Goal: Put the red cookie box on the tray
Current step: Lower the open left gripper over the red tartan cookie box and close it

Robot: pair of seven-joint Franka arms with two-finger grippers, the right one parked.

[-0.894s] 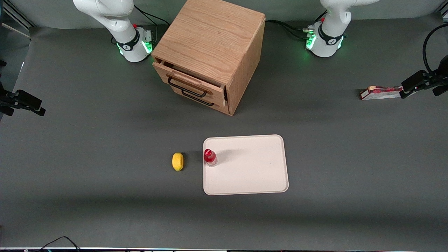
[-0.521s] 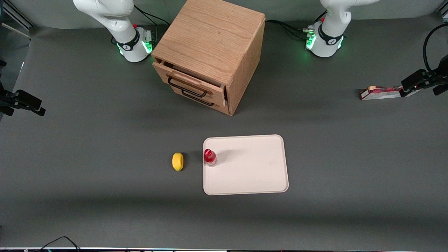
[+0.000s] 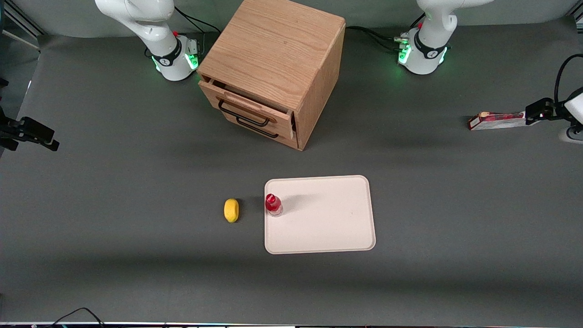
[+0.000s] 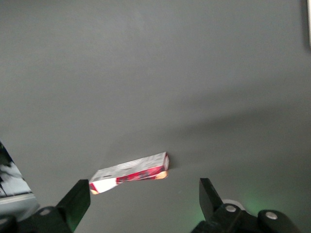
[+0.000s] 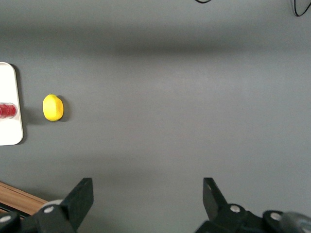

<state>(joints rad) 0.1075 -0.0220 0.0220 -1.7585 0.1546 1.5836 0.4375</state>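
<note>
1. Grey table (image 3: 136, 191) surface is seen from the front, with a wooden drawer cabinet (image 3: 273, 68) standing on it between the two arm bases.
2. The red cookie box (image 3: 496, 121) is seen lying flat on the table, far toward the working arm's end, well apart from the tray (image 3: 328, 228).
3. In the left wrist view the red cookie box (image 4: 130, 173) is shown as a long, slim shape with a pale end, resting on bare grey surface.
4. The gripper (image 3: 539, 114) is held high above the table, in front view over the end of the box that lies nearest the table's edge; it does not touch the box.
5. In the left wrist view the gripper (image 4: 143, 204) is shown spread wide, with one dark finger (image 4: 77, 200) at each side and nothing held between them; the box is seen in the gap, lower down on the table.
6. The tray is shown as a pale cream rectangle with rounded corners, nearer the front camera than the cabinet.
7. A small red-capped bottle (image 3: 273, 205) is seen standing upright on the tray, just inside the rim on the side toward the parked arm.
8. A yellow lemon-like object (image 3: 231, 210) is seen on the table just beside the tray, near the bottle.
</note>
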